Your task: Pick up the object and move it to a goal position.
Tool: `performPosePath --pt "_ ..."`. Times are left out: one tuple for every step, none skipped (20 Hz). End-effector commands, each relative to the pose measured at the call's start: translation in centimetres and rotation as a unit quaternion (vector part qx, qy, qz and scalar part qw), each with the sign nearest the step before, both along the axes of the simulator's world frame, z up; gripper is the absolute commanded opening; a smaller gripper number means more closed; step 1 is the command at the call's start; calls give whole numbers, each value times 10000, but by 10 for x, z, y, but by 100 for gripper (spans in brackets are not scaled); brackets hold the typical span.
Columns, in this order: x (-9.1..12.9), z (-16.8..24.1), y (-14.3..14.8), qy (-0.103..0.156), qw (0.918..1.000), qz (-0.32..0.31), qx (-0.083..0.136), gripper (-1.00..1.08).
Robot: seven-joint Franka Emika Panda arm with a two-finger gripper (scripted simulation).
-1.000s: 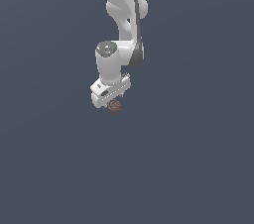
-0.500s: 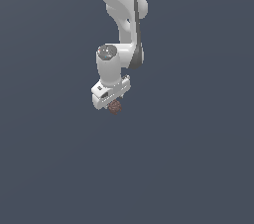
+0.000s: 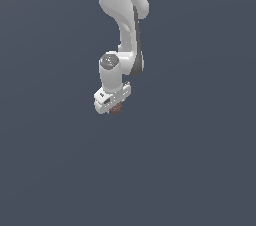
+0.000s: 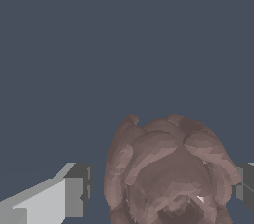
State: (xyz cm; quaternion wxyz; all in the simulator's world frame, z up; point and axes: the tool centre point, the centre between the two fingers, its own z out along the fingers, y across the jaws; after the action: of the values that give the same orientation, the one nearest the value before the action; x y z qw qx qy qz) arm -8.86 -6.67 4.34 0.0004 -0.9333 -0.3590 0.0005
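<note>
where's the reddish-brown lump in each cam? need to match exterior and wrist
Exterior view: the reddish-brown lump is a small speck just under the white gripper, near the picture's centre.
Wrist view: the lump looms large, bumpy and mottled, between the two fingers, one on each side of it.
Shared landmark: the gripper's fingers flank the lump in both views; the rest is plain dark grey ground.

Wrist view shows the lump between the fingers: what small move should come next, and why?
Probably close the hand on the reddish-brown lump. In the wrist view the lump sits between the fingers, with a gap showing beside one of them, so no grip is evident. The exterior view shows the lump right under the hand.
</note>
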Motion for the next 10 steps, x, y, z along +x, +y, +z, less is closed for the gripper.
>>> performPosePath --pt "1 -2 0 -6 10000 0 -1 100" --pt "1 -2 0 -6 10000 0 -1 -100" --pt "1 -2 0 -6 10000 0 -1 -100" --pt "1 -2 0 -6 10000 0 -1 -100" --pt "1 -2 0 -6 10000 0 -1 -100" --pt "1 -2 0 -6 10000 0 -1 -100" --pt "1 -2 0 -6 10000 0 -1 -100" --pt "1 -2 0 -6 10000 0 -1 -100" --pt "1 -2 0 -6 10000 0 -1 -100" --pt "1 -2 0 -6 10000 0 -1 -100"
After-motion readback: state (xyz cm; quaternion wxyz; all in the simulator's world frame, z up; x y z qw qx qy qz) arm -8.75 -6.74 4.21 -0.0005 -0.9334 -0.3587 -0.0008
